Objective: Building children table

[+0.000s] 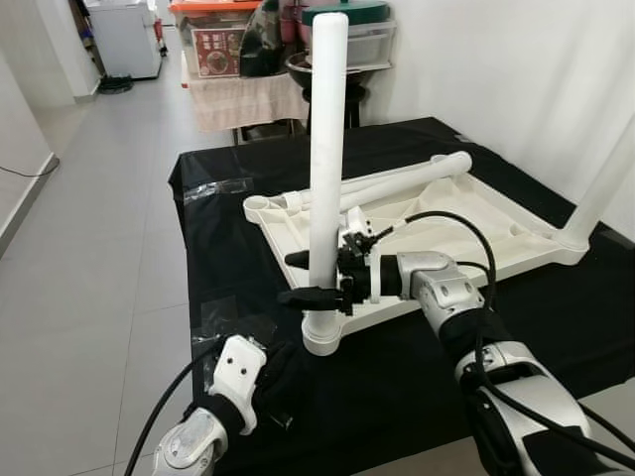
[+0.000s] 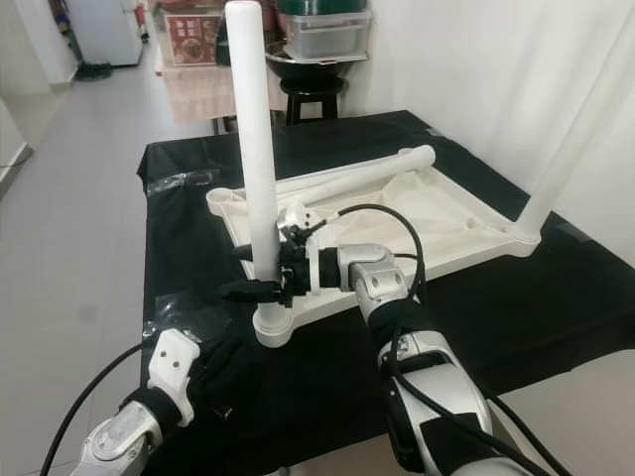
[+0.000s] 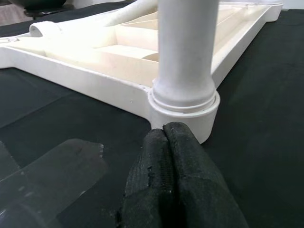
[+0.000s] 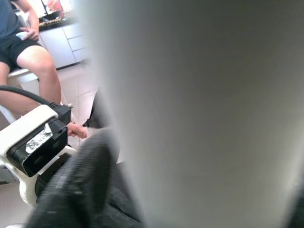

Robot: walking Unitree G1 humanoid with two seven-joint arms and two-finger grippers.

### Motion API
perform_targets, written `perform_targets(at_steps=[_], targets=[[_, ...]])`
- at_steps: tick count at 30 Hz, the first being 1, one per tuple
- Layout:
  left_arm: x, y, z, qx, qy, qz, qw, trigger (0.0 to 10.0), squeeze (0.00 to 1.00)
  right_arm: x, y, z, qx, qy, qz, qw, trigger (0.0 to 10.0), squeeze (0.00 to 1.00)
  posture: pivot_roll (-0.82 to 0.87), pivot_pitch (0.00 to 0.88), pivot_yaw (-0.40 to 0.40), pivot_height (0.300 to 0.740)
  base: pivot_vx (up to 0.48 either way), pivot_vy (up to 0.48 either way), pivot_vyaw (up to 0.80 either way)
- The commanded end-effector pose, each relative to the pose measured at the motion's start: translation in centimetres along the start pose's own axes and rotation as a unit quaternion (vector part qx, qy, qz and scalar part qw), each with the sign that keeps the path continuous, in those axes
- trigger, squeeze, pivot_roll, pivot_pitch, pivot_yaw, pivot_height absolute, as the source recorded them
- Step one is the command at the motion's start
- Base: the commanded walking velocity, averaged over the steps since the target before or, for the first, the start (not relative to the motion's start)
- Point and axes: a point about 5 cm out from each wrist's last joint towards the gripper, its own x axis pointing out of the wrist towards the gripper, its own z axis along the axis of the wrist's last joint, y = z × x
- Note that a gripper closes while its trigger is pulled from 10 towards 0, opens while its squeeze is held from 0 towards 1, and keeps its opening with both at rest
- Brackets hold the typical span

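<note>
While upright, white leg [image 1: 327,149], right gripper [image 1: 313,278] clamping

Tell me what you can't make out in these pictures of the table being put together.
- Right tool: the upright leg hides where its fingers meet; its wrist view is a white blur.
- Far-corner leg: top cut off by the head view's edge.
- Leg seating in the corner socket: hidden inside the collar.
- Left tool: shut fingers hide the cloth beneath.
</note>
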Motion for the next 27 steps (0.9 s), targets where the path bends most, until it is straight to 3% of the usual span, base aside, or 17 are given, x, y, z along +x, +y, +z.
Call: perform_targets(at_steps=[1,9,11,12,13,14,15,17,18,19,20,21,22,27], targets=[[-0.1,0.0,-0.2,0.006,0.005,0.001,1.000,10.0,0.00,-0.2,0.1,0.0,-0.002,-0.007,0.015,1.000,0.0,0.00,0.00,0.000,-0.034,0.740,0.000,0.000,0.00],[-0.2,0.1,-0.2,0.004,0.005,0.000,1.000,10.0,0.00,-1.8,0.3,-1.7,-0.012,-0.036,-0.035,0.999,0.0,0.00,-0.02,0.000,-0.022,0.740,0.000,0.000,0.00],[-0.3,0.1,-0.1,0.003,0.005,-0.001,1.000,10.0,0.00,-2.1,0.4,-2.8,-0.008,-0.037,-0.090,0.995,0.0,0.00,-0.03,0.000,-0.019,0.740,0.000,0.000,0.00],[-0.3,0.1,-0.1,0.003,0.005,-0.001,1.000,10.0,0.00,-2.1,0.4,-2.8,-0.008,-0.037,-0.090,0.995,0.0,0.00,-0.03,0.000,-0.019,0.740,0.000,0.000,0.00],[-0.3,0.2,-0.1,0.003,0.005,-0.001,1.000,10.0,0.00,-2.0,0.6,-3.9,0.004,-0.035,-0.141,0.989,0.0,0.00,-0.03,0.000,-0.022,0.740,0.000,0.000,0.00],[-0.4,0.2,-0.1,0.003,0.005,0.000,1.000,10.0,0.00,-1.4,0.8,-5.3,0.022,-0.037,-0.255,0.966,0.0,0.00,-0.03,0.000,-0.030,0.740,0.000,0.000,0.00],[-0.5,0.3,-0.1,0.003,0.004,0.001,1.000,10.0,0.00,-1.2,1.3,-7.1,0.075,-0.040,-0.406,0.910,0.0,0.00,-0.03,0.000,-0.024,0.740,0.000,0.000,0.00],[-0.5,0.3,-0.1,0.003,0.004,0.001,1.000,10.0,0.00,-1.2,1.3,-7.1,0.075,-0.040,-0.406,0.910,0.0,0.00,-0.03,0.000,-0.024,0.740,0.000,0.000,0.00],[-0.5,0.4,0.0,0.003,0.004,0.002,1.000,10.0,0.00,-0.8,2.7,-8.7,0.107,-0.031,-0.461,0.880,0.0,0.00,-0.04,0.000,-0.016,0.740,0.000,0.000,0.00],[-0.5,0.5,0.0,0.003,0.005,0.003,1.000,10.0,0.00,0.1,3.9,-9.3,0.113,-0.023,-0.464,0.878,0.0,0.00,-0.04,0.000,-0.015,0.740,0.000,0.000,0.00],[-0.5,0.5,0.0,0.003,0.005,0.003,1.000,10.0,0.00,0.1,3.9,-9.3,0.113,-0.023,-0.464,0.878,0.0,0.00,-0.04,0.000,-0.015,0.740,0.000,0.000,0.00],[-0.5,0.6,-0.1,0.003,0.005,0.003,1.000,10.0,0.00,0.5,3.9,-8.8,0.099,-0.021,-0.450,0.888,0.0,0.00,-0.05,0.000,-0.006,0.740,0.000,0.000,0.00],[-0.5,0.7,-0.1,0.003,0.006,0.003,1.000,10.0,0.00,0.6,3.3,-8.4,0.092,-0.017,-0.434,0.896,0.0,0.00,-0.03,0.000,-0.012,0.740,0.000,0.000,0.00],[-0.4,0.7,-0.1,0.004,0.008,0.001,1.000,10.0,0.00,0.6,2.3,-8.0,0.089,-0.011,-0.437,0.895,0.0,0.00,-0.02,0.000,-0.017,0.740,0.000,0.000,0.00]])
